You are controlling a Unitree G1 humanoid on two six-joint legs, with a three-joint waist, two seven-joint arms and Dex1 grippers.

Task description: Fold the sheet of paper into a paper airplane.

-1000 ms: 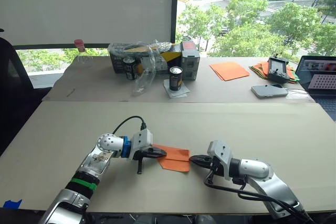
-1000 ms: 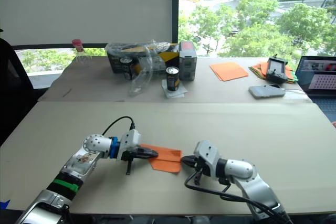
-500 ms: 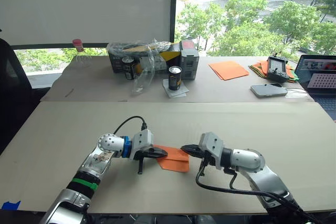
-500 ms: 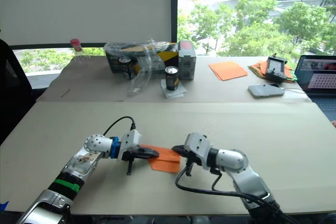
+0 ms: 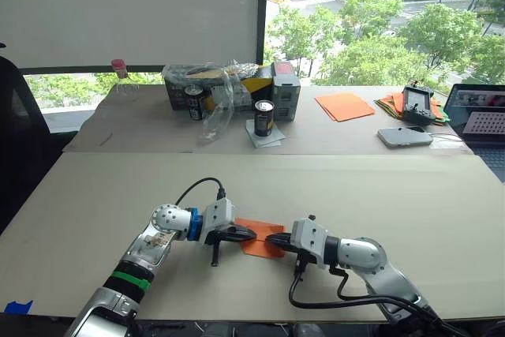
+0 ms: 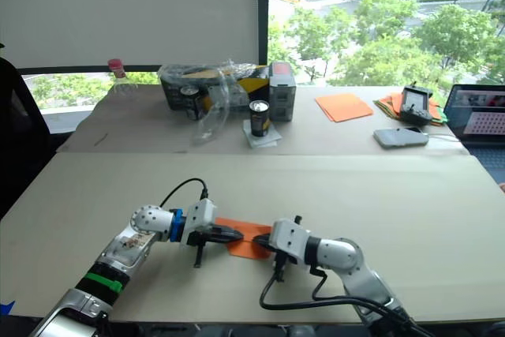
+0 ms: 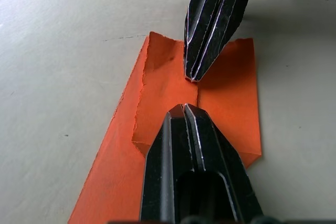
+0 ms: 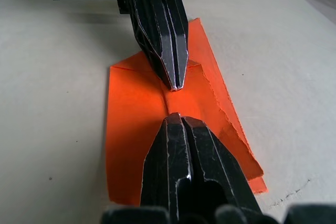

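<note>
left wrist view: paper's (image 7: 157, 103) ragged fold

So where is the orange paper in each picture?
Left eye: the sheet of paper lies between both hands, low centre.
Right eye: same spot.
Left wrist: middle, under the fingers.
Right wrist: middle.
Shared landmark: the centre crease where both hands' tips meet.

The sheet of paper (image 5: 260, 237) lies flat on the near table (image 5: 379, 195), between the two grippers. Left gripper (image 5: 251, 234) rests on its left part, right gripper (image 5: 271, 239) on its right, tips nearly meeting. Behind, on the far table (image 5: 142, 128), a can (image 5: 264, 117) stands left of a paper stack (image 5: 345, 106).
</note>
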